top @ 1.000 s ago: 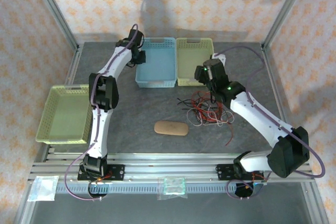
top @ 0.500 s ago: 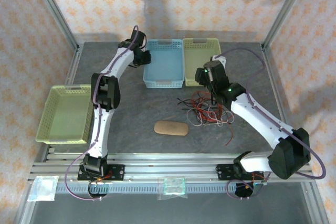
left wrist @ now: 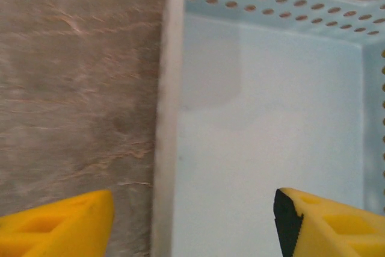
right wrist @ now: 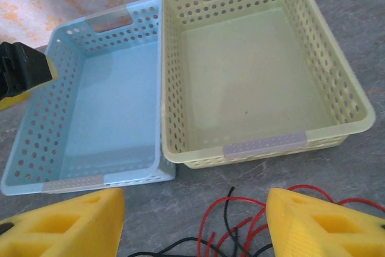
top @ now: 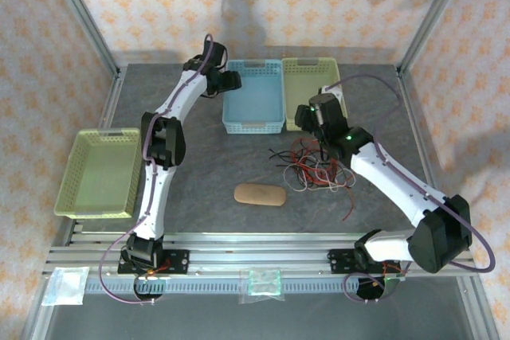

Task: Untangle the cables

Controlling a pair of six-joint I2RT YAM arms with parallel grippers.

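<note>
All the cables (top: 315,166) are lying knotted on the tabletop (top: 207,177), while the right claw (right wrist: 195,221) and left claw (left wrist: 192,224) are gaping apart, empty.

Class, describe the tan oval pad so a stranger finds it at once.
Look at the middle of the grey table. Just left of the tangle of thin red, black and white cables lies the tan oval pad, solid and rounded unlike the wires.
</note>
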